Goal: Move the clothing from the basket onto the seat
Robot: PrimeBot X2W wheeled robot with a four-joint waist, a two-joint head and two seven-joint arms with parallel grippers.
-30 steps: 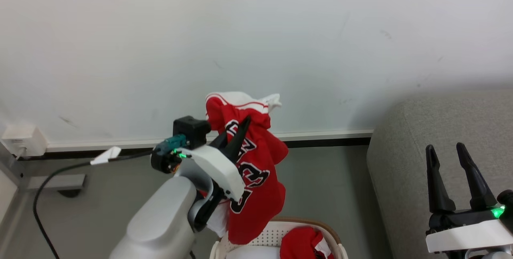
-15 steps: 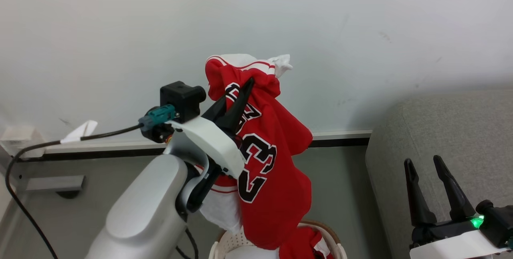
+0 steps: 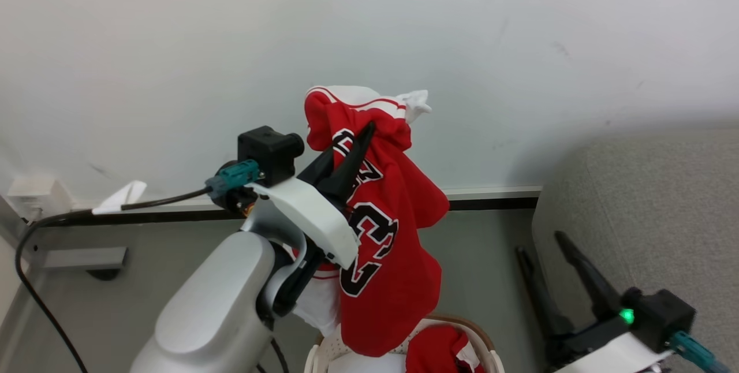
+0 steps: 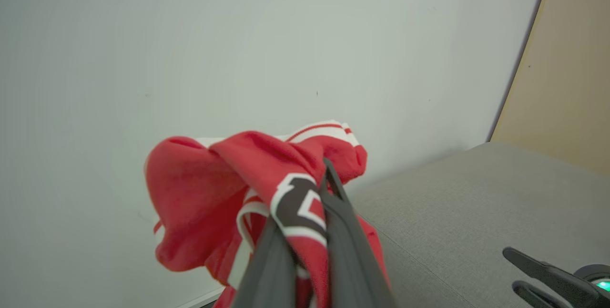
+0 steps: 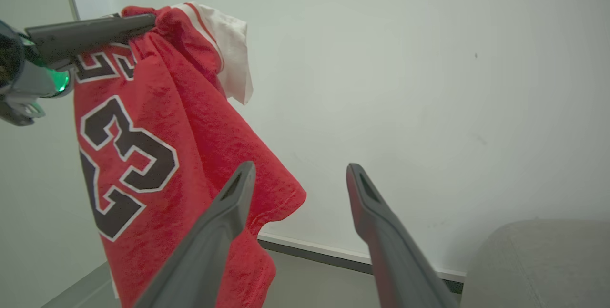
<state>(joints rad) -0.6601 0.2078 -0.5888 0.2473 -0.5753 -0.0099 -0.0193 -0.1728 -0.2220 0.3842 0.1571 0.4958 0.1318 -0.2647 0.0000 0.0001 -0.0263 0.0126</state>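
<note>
Pinching a bunched fold of the red jersey (image 3: 392, 269) between the left fingers (image 3: 355, 153), clenched tight together, with cloth spilling over both sides of the tips. Gripped near the white-trimmed collar end, probably to let the rest fall free in one long piece. Held high above the basket (image 3: 326, 349), number side out, lower hem reaching down to about the basket's far wall. Hem either just clear of it or touching, impossible to tell.

Judged as the lift-out step, with height taken above the basket first, to avoid catching the rim or pulling other cloth along.

Inside the basket, toward its right side, a second red garment (image 3: 436, 350) with white trim, crumpled, not yet picked.

To the right of the basket, the right fingers (image 3: 583, 275), spread wide and grasping nothing, tips pointing up toward the hanging cloth. Free, it seems, to take hold of the jersey.

Farther right of the basket, the grey sofa (image 3: 646, 200), with no clothing on the part in view.

Next, in all likelihood, a hand-over of the jersey to the right fingers, before the left ones let go. Risk to mind: a thin pinch on soft cloth, so a possible slip during the hand-over.
</note>
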